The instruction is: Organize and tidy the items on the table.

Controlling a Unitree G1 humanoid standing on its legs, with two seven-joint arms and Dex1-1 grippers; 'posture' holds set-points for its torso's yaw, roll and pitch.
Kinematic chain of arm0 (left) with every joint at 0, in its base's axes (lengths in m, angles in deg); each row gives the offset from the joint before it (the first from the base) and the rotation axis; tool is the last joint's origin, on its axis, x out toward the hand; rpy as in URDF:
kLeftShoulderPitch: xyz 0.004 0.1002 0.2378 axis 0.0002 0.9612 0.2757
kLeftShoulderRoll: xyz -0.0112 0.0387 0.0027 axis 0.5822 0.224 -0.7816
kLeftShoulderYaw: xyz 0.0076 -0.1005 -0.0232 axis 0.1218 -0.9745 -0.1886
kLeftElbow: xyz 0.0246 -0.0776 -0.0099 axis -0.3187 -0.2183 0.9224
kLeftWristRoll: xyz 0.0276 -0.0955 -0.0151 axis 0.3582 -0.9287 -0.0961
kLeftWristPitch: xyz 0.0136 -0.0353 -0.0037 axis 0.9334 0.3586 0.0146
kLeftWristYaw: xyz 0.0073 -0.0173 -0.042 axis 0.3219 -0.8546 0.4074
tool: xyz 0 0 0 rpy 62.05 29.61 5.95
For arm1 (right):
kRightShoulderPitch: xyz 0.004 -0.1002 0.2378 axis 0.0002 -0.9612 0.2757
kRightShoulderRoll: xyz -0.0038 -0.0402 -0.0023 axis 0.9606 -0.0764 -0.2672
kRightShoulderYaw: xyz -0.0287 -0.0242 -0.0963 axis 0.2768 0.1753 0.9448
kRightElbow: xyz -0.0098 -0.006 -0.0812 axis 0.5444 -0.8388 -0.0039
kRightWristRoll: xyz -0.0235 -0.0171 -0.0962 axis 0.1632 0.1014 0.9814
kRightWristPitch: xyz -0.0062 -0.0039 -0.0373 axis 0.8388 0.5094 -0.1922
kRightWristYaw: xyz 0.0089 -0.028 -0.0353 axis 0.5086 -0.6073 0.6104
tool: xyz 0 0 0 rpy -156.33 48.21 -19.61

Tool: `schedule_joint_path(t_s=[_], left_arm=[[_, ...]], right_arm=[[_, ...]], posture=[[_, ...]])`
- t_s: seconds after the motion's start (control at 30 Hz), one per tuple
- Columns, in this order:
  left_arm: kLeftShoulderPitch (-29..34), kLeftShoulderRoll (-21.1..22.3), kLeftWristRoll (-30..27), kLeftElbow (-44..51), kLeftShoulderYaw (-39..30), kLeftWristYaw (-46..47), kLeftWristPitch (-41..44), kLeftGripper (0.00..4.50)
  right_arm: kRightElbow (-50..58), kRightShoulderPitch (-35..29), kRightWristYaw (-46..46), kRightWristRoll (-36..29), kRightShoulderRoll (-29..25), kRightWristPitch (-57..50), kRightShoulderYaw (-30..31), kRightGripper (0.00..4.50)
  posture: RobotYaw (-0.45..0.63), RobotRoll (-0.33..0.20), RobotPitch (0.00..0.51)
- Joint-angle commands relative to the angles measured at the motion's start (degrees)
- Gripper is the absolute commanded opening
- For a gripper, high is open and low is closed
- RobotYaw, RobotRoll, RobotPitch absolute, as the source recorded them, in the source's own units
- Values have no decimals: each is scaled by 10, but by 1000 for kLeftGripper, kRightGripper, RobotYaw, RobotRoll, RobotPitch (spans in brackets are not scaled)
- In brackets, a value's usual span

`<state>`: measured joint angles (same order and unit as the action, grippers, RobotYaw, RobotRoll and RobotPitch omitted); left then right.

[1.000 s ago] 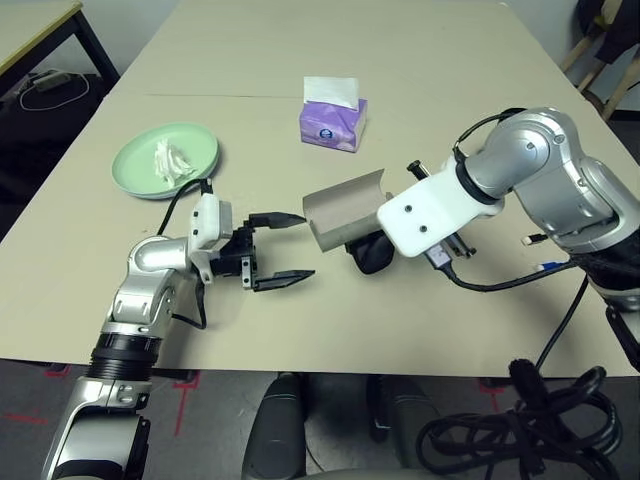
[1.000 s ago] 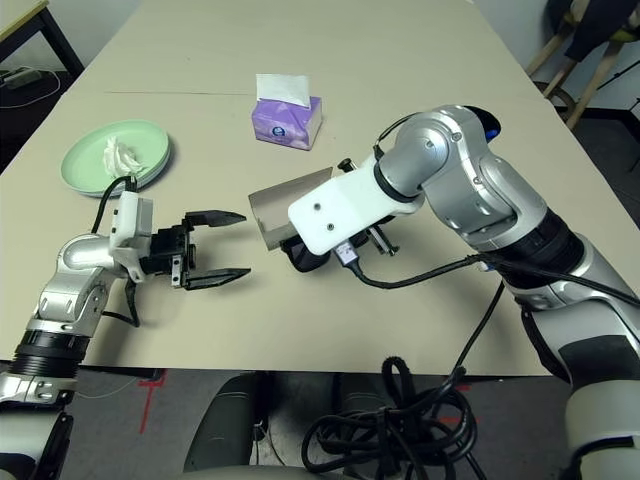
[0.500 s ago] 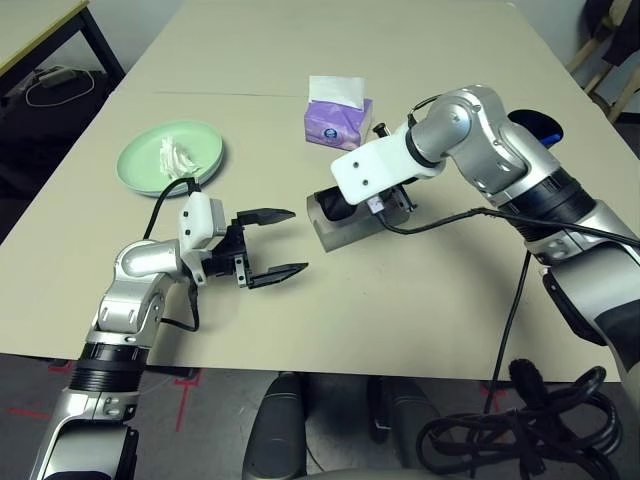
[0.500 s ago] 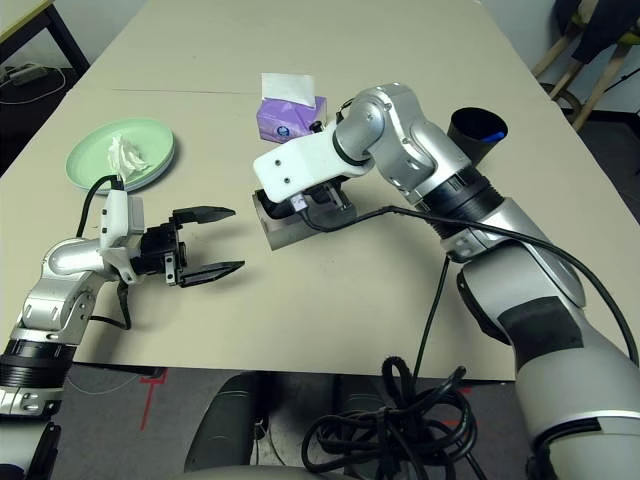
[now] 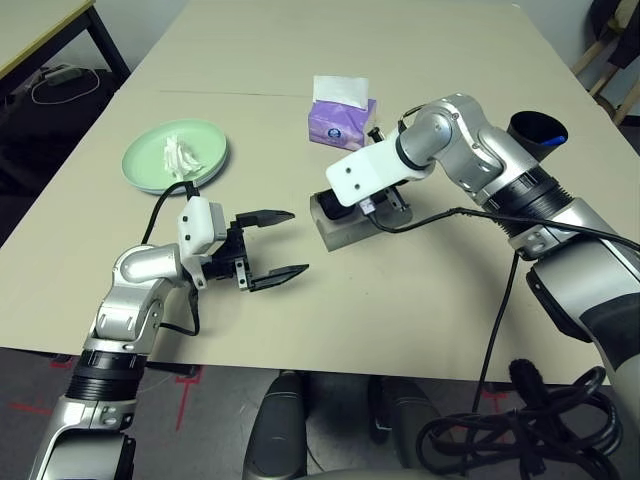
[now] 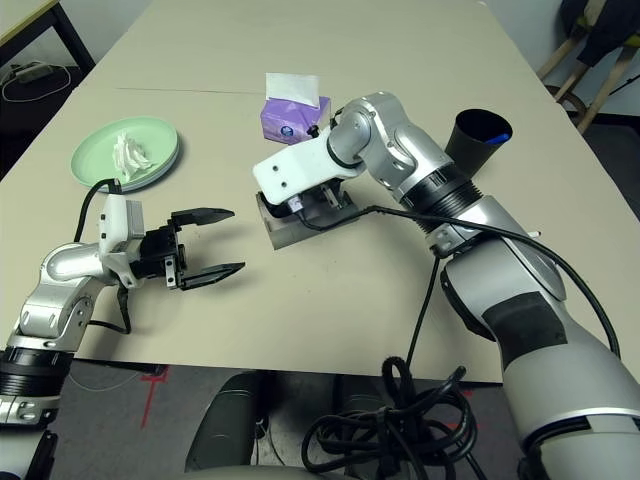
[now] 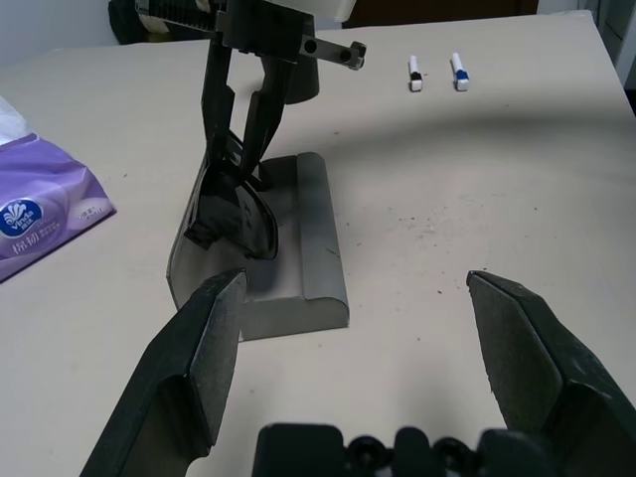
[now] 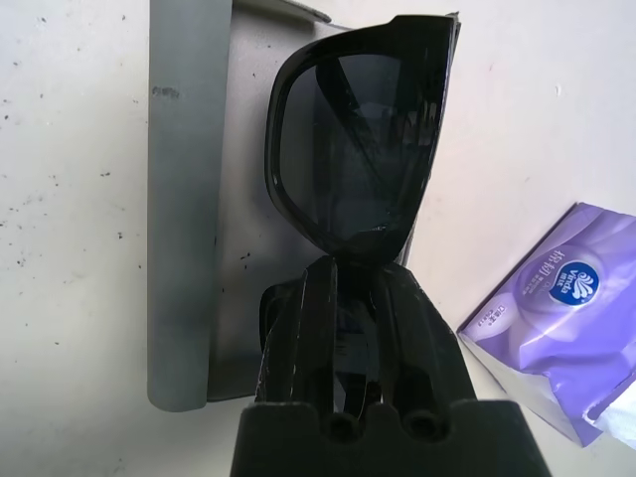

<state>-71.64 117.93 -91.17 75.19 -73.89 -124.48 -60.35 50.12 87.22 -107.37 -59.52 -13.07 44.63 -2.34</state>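
I have the right gripper [image 8: 343,298] pinched tight on the black sunglasses [image 8: 358,149], holding them by the bridge with the lenses hanging down into the open grey glasses case [image 7: 298,248]. The case lies on the beige table [image 5: 420,300], a little right of centre and just near of the purple tissue box [image 5: 341,119]. The left gripper [image 5: 270,244] hangs just left of the case with its fingers spread wide, holding nothing.

My worry is the release. From the left wrist view the sunglasses look tilted, one lens low in the trough and the frame leaning on the raised lid. If I let go like this, I judge they may rest across the wall instead of lying flat, and the lid would not close. Pressing further down could be worse: the case is light and not held, so the push might slide or tip it toward the tissue box. The left gripper is near enough to steady the case, but if it swings in carelessly it could knock the case out from under the sunglasses.

Further off, the mint green plate [image 5: 150,170] at the far left carries the crumpled tissue [image 5: 180,155], the black cup [image 5: 535,130] stands at the far right, and two small white bits [image 7: 434,72] lie beyond the case; I cannot tell what they are.
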Motion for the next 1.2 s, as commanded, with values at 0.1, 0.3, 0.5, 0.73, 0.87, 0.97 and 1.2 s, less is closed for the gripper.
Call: schedule_joint_path(t_s=[0.1,0.3,0.5,0.73,0.87,0.97,1.2], left_arm=[[10,6,-1,22,5,0,3,4500],[12,7,-1,24,4,0,4,4500],[11,8,-1,24,4,-1,5,4500],[10,9,-1,24,5,-1,7,4500],[8,10,-1,20,5,-2,5,4500],[5,9,0,15,5,-3,3,4500],[-9,8,4,-9,8,-11,-7,4500]], right_arm=[[-6,-12,1,5,4,2,6,454],[5,-27,-7,5,6,-11,5,453],[18,-37,-14,5,5,-22,4,453],[28,-43,-20,5,8,-38,4,452],[31,-40,-24,4,7,-43,3,452],[32,-37,-27,4,6,-50,2,802],[62,-44,-42,-3,-16,-74,-12,3356]], posture=[[197,0,160],[196,0,157],[196,0,157],[194,0,152],[190,0,149],[183,0,145],[146,0,130]])
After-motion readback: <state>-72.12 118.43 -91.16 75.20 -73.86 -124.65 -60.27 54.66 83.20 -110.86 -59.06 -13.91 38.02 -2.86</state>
